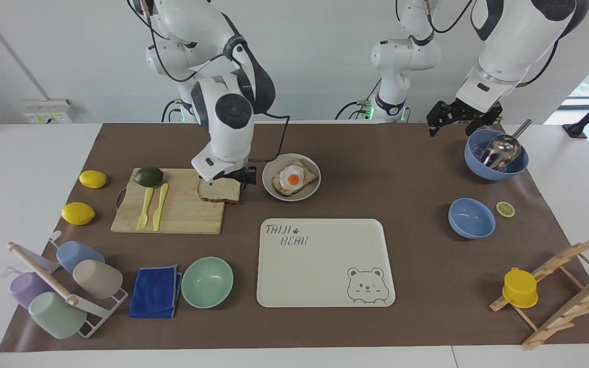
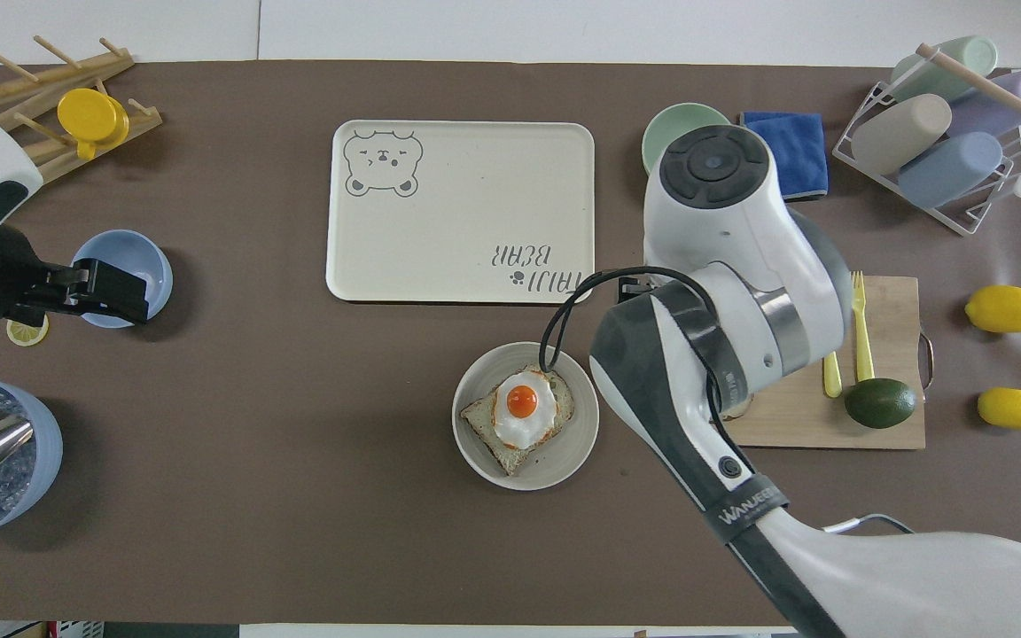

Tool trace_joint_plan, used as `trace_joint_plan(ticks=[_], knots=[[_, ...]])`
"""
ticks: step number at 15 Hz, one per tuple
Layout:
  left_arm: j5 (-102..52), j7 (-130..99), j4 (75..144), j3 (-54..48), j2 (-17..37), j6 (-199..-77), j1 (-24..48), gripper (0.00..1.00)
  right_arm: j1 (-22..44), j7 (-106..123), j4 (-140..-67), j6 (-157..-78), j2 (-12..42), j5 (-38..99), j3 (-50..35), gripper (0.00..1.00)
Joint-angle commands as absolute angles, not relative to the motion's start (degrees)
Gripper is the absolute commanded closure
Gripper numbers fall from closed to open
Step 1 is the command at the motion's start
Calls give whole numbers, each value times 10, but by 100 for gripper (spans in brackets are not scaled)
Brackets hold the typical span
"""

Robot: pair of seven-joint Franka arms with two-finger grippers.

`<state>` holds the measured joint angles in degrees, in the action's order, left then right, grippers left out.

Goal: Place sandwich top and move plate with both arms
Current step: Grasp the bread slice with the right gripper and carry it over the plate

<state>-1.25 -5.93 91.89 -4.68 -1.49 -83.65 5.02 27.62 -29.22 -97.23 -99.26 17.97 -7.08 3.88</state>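
Observation:
The sandwich top [image 1: 221, 194], a plain bread slice, lies on the corner of the cutting board [image 1: 182, 214] nearest the plate. My right gripper [image 1: 225, 183] is open above the slice, not touching it. In the overhead view the right arm covers the slice and its own gripper. The plate [image 1: 302, 196] sits beside the board and holds the egg toast [image 1: 293, 179]; plate [image 2: 564, 461] and egg toast [image 2: 521, 412] also show from overhead. My left gripper [image 1: 455, 128] waits open and empty in the air by the small empty blue bowl; it also shows from overhead [image 2: 134, 301].
The bear-print tray [image 1: 320, 266] lies farther from the robots than the plate. A mint bowl [image 1: 207, 282], blue cloth [image 1: 155, 291] and cup rack [image 1: 64, 291] stand beside it. An avocado [image 1: 148, 176], yellow knife and fork are on the board; lemons [image 1: 77, 213] lie beside it.

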Motion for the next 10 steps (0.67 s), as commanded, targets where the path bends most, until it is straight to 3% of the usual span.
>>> trace_joint_plan(ticks=[1,10], knots=[[-18,-62,926,-50,-25,-832,45,0,306,-347,-969,-993,221,-112,41,0],[-18,-62,927,-50,-25,-832,45,0,309,-347,-1090,-1038,194,-114,39,0]])
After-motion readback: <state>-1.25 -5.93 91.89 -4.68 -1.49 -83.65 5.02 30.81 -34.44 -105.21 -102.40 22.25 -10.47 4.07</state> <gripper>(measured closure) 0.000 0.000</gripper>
